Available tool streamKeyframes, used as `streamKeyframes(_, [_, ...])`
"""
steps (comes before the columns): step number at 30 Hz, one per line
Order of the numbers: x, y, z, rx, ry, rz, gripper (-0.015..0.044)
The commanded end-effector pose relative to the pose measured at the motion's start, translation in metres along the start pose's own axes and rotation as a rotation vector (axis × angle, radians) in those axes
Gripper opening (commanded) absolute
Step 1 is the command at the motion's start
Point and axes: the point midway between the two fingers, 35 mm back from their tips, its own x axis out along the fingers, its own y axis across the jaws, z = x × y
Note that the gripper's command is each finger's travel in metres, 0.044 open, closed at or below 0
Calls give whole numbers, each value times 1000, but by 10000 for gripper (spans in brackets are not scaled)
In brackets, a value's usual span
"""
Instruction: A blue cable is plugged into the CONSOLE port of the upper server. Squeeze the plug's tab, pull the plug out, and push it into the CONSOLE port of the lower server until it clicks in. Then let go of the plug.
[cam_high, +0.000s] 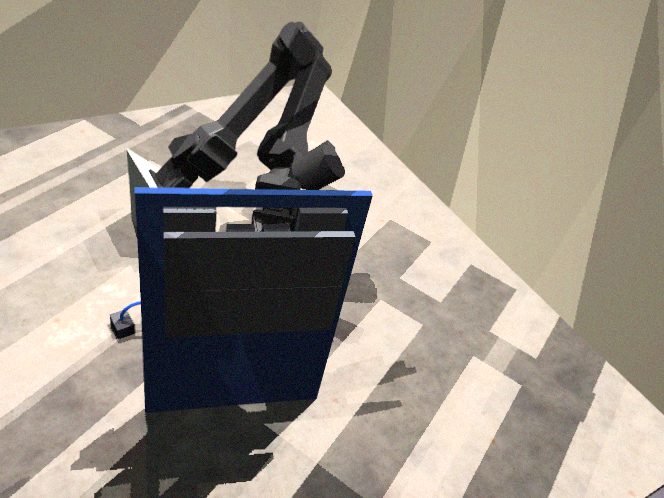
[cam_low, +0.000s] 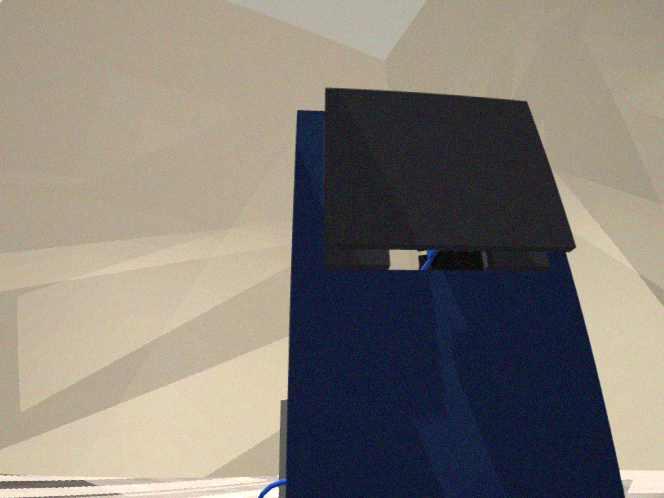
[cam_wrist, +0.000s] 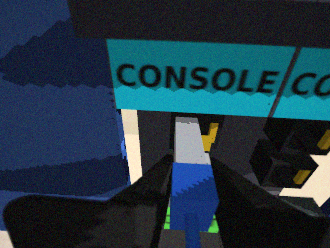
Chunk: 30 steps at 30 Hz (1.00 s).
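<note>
Lower middle of the wrist view, got the blue-and-grey blocky plug (cam_wrist: 194, 192) pinched in the black claw (cam_wrist: 189, 162) (cam_high: 275, 218) (cam_low: 457, 259), probably at insertion, so next square up and push into the dark square CONSOLE port (cam_wrist: 205, 125).

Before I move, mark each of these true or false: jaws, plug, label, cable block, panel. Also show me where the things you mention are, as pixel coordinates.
1. The dark gripper's jaws are closed on the blue-and-grey plug (cam_wrist: 194, 192). True.
2. The label above the plug is red. False: it is a cyan label (cam_wrist: 195, 75) reading CONSOLE.
3. The small black block (cam_high: 122, 324) has a blue cable (cam_high: 128, 306) at its top. True.
4. The tall blue panel (cam_high: 235, 369) (cam_low: 429, 375) lies flat. False: it stands upright.
</note>
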Motion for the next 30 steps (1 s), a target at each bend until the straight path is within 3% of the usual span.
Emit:
streamKeyframes(1, [1, -4, 2, 3, -2, -13, 0])
streamKeyframes(30, [6, -4, 4, 4, -2, -15, 0])
